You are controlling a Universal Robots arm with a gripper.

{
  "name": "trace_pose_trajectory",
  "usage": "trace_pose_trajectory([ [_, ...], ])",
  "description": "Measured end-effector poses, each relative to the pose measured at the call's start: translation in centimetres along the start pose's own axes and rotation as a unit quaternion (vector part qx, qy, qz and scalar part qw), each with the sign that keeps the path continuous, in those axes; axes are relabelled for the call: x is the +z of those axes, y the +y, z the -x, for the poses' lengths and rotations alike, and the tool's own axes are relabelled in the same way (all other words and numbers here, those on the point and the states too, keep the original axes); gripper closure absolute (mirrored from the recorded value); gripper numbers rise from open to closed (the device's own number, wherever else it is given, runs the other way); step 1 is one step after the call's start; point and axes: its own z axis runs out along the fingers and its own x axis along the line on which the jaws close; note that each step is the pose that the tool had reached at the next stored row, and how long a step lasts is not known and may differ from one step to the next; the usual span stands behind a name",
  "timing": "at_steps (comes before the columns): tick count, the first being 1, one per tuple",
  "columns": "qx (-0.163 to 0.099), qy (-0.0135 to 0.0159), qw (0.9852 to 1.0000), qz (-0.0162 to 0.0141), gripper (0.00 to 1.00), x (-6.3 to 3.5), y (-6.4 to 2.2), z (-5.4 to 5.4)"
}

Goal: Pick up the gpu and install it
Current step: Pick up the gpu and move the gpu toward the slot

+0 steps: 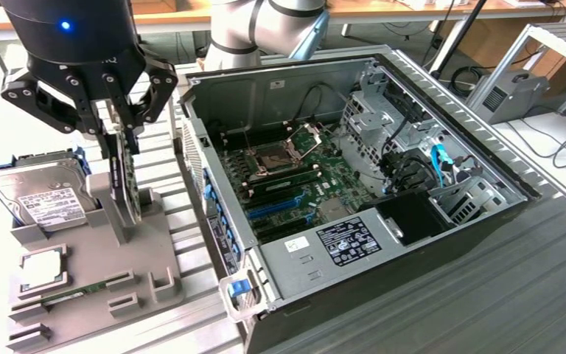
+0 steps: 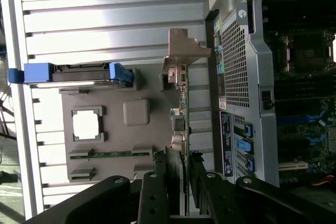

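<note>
Wooden desks and cables are seen at the back of a workshop, and a slatted bench [image 1: 548, 295] is laid out with a grey tray [image 1: 82, 247] and an open case [image 1: 263, 88]. The gpu [image 1: 119, 188] is stood on edge in a slotted post of the tray, presumably so that both faces are left free. Its top is clamped by the claw [image 1: 118, 136], which is closed on the card from above (cooler on one side, bare board on the other). Whether the lower edge is lifted clear of the post cannot be told. The case is laid on its side with the panel off, so the blue slots [image 1: 273, 208] are faced upward, probably to allow a straight drop. A drive [image 1: 42, 195] is kept in a blue frame beside the card. Labels are carried by the drive and by the supply [image 1: 347, 240], but no writing can be read.
</note>
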Motion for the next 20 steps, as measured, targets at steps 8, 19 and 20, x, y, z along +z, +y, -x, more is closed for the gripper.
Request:
trace_pose_trajectory([
  [8,0.0,0.0,1.0,0.0,0.71,-0.2,0.01,0.01],
  [19,0.0,0.0,1.0,0.0,0.71,-0.53,0.02,0.01],
  [20,0.0,0.0,1.0,0.0,0.71,-0.55,0.02,0.01],
])
